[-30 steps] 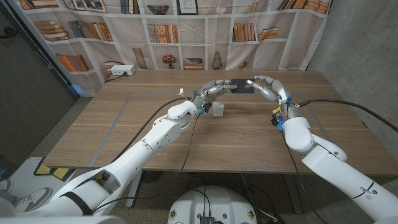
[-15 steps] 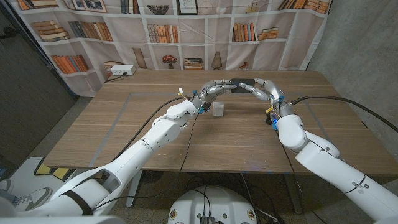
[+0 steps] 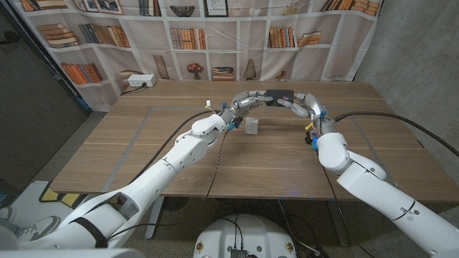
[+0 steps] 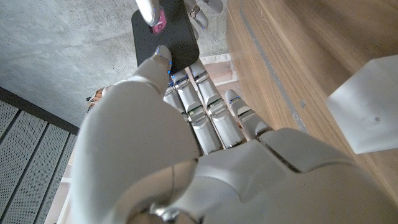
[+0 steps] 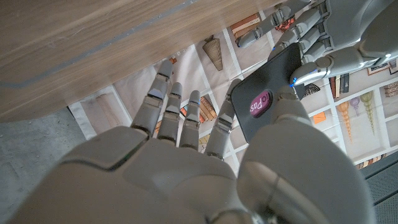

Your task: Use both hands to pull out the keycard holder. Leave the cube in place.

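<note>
Head view: left hand pinching keycard holder, right hand closing on it

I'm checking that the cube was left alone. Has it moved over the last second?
No. In the head view the cube stands at the same spot on the table, beside the left hand's wrist.

Right hand fills the lower frame — its thumb tip closes on the black keycard holder, right beside the round pink logo. Left hand grips the holder's far end at upper right. Wooden table spans the upper left; bookshelf backdrop between the fingers.
</note>
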{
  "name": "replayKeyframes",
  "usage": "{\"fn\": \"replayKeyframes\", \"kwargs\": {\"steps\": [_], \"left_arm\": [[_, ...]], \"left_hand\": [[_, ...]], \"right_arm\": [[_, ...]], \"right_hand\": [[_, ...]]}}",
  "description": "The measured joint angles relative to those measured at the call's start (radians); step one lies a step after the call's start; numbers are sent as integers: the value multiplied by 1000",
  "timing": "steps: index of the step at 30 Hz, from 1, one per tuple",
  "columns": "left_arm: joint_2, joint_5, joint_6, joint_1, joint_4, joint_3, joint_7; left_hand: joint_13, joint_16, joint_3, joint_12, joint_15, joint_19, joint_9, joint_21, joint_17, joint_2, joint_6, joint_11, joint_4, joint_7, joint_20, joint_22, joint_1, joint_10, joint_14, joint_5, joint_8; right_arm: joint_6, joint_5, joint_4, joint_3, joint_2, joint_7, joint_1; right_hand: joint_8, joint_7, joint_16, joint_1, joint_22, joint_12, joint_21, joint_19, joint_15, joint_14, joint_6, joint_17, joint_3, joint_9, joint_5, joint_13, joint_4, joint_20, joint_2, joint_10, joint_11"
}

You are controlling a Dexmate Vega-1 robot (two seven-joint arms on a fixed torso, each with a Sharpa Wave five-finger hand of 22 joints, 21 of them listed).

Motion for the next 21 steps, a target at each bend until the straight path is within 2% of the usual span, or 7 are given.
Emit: {"fn": "replayKeyframes", "kwargs": {"steps": [7, 10, 16, 21], "left_arm": [[-5, -2, 0, -8, 17, 3, -14], [-9, -3, 0, -11, 24, 6, -20], [-14, -5, 0, -15, 34, 10, -28], [-19, -6, 0, -17, 40, 13, -34]], "left_hand": [[0, 0, 0, 1, 0, 0, 0, 0, 0, 0, 0, 0, 0, 0, 0, 0, 0, 0, 0, 2, -2], [0, 0, 0, 1, 0, 0, 0, 0, 0, 0, 0, 0, 0, 0, 0, 0, 0, 0, 0, 2, -3], [0, -8, 0, 1, 0, -6, 0, 0, 0, 0, 0, 0, 0, 0, -6, 0, 0, 0, 0, 2, -3], [0, -8, 0, 1, 0, -6, -1, 0, 0, 0, 0, 0, 0, 0, -6, 0, 0, 0, 0, 2, -4]], "right_arm": [[4, 11, 4, 5, 4, -17, -5], [7, 16, 5, 8, 5, -22, -7], [10, 23, 7, 10, 5, -29, -9], [10, 29, 7, 11, 5, -34, -11]], "right_hand": [[0, -16, 0, 2, 0, 2, 0, 15, -13, 17, -13, 0, 3, 10, 0, 0, 3, 4, 2, 12, -12], [5, -24, 0, 9, 0, 8, 2, 22, -15, 26, -5, 0, 6, 16, 0, 0, 6, 0, 9, 27, -27], [26, -30, 0, 25, 0, 14, 6, 25, -28, 39, 20, 0, 11, 28, 5, 4, 11, 3, 14, 61, -61], [43, -35, 0, 33, 0, 15, 6, 25, -34, 56, 46, 0, 15, 39, 5, 4, 7, 3, 14, 85, -84]]}}
